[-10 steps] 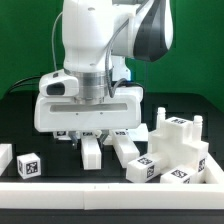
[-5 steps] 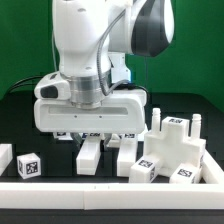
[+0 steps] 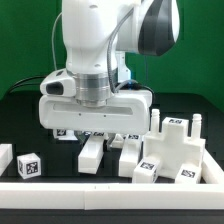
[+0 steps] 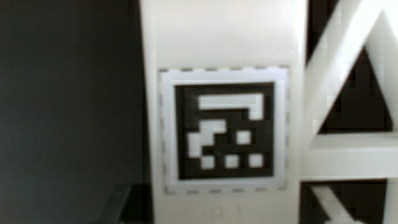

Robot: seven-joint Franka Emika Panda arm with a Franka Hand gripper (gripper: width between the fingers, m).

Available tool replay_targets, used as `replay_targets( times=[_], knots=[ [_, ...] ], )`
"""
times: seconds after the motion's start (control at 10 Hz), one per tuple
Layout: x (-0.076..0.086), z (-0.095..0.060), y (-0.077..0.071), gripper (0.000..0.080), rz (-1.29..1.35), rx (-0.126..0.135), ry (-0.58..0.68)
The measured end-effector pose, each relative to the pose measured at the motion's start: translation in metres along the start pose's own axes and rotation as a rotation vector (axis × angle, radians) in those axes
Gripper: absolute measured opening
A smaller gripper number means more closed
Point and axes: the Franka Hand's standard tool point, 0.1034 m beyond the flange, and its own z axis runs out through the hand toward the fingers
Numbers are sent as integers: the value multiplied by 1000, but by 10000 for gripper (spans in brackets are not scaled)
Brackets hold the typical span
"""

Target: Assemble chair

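My gripper point(image 3: 92, 137) is clamped on a level white bar point(image 3: 92, 157), low over the bench point(image 3: 25, 115). The wrist view is filled by that bar and its tag point(image 4: 226, 128). The part-built chair block point(image 3: 178, 150) sits near, toward the exterior view's right, with the held piece's second bar between them. I judge this a carry toward the block, so I'd hold the bar level and line up squarely before lowering.
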Motion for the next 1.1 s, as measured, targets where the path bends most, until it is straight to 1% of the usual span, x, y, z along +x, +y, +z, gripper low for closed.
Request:
replay_targets(
  times=[0.1,0.3,0.5,0.8,0.9,1.0,1.1],
  knots=[
    [-7,5,10,287,-28,-5,-5],
    [-14,7,22,287,0,-1,-16],
    [-27,10,26,287,14,3,-30],
    [-26,9,26,287,13,3,-29],
    [-26,10,26,402,13,2,-30],
    [-27,9,27,538,14,5,-34],
    [-25,6,27,538,21,14,-40]
  ],
)
